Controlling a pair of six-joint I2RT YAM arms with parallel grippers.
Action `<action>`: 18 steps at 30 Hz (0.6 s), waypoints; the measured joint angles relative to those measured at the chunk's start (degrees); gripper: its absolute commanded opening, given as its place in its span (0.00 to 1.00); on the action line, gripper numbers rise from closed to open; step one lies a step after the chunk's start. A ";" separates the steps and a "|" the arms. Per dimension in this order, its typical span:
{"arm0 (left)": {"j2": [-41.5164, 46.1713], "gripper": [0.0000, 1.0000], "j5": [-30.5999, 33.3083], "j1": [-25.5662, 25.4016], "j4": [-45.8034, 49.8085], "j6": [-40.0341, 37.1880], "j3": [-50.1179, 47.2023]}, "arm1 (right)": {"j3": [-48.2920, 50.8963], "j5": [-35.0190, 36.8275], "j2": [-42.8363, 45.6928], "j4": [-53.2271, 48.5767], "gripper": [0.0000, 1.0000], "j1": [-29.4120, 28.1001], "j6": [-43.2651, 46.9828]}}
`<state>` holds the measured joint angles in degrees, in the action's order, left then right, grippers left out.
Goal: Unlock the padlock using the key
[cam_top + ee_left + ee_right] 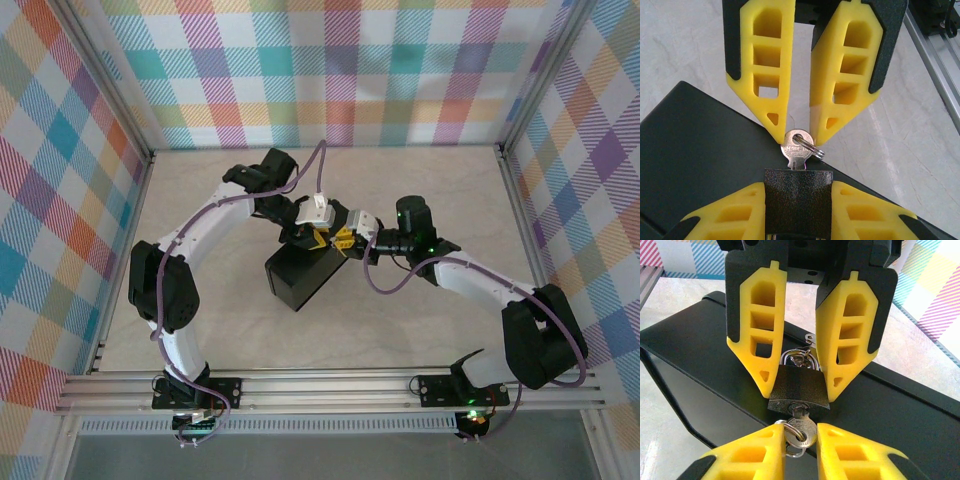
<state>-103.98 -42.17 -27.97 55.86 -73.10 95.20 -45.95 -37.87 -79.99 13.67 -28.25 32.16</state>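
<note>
A small black padlock hangs by its silvery shackle on the hasp of a black box. The tiny silvery key sits in the keyhole on the padlock's underside, a split ring through its head. My left gripper is shut on the padlock's body, one yellow finger on each side. My right gripper is at the key, its tips part open on either side of the head. In the top view the left gripper and right gripper meet tip to tip over the box's far corner and hide the lock.
The box lies skewed mid-table on the pale marbled table top. Checkered walls close in the left, back and right sides. An aluminium rail runs along the near edge by the arm bases.
</note>
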 measured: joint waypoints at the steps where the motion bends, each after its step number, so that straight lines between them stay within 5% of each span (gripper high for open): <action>1: 0.00 0.14 0.02 0.00 0.02 0.00 0.00 | 0.00 0.11 0.00 0.00 0.17 -0.02 0.09; 9: 0.00 0.14 -0.02 0.24 0.81 -0.02 0.00 | -0.02 0.15 -0.02 -0.13 0.11 -0.33 0.26; 14: 0.00 0.15 -0.28 0.39 1.16 -0.24 0.00 | -0.72 0.68 -0.59 -0.85 0.22 -0.94 0.55; 18: 0.00 0.14 -0.17 0.42 1.20 -0.44 0.00 | -1.20 1.09 -1.22 -0.98 0.14 -1.33 1.64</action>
<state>-103.98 -42.35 -27.55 57.06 -73.54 95.20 -47.16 -36.77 -81.21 12.69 -29.58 33.80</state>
